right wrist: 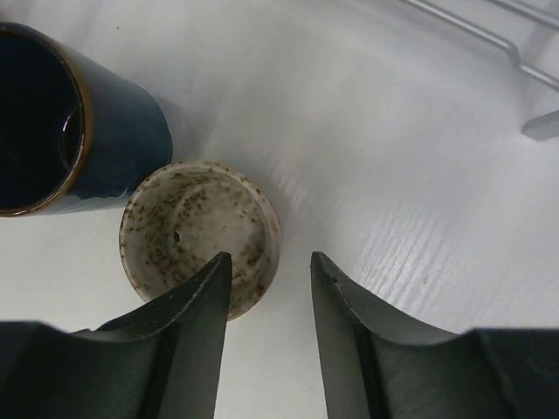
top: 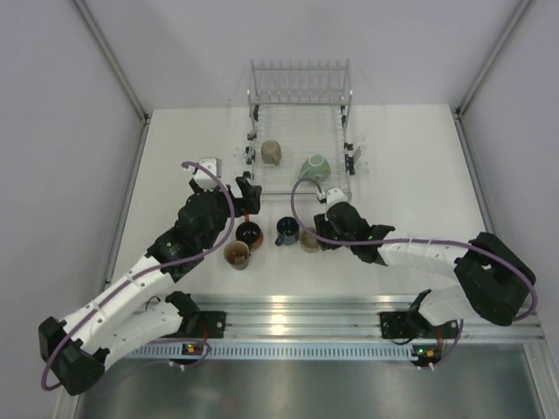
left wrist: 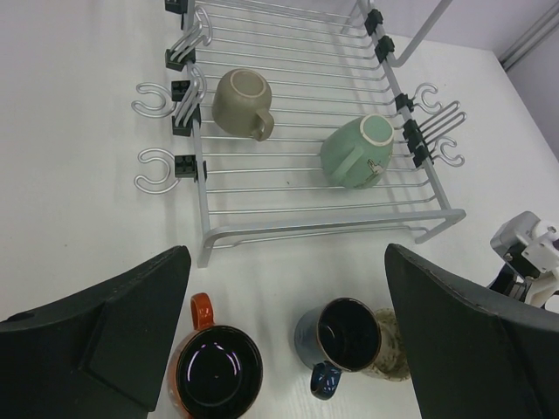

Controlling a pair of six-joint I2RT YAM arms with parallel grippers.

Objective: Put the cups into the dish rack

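Just in front of the dish rack (left wrist: pixel 314 229), touching the dark blue cup (right wrist: pixel 113 131), sits the speckled beige cup (right wrist: pixel 188 218). Its wall lies between the fingers of the right gripper (right wrist: pixel 271 259), which stand part open and not yet pinching. Grasping looks like the step in hand. Next the gripper must close, lift and carry the cup to the rack. The left gripper (left wrist: pixel 286 253) hovers wide open and empty.
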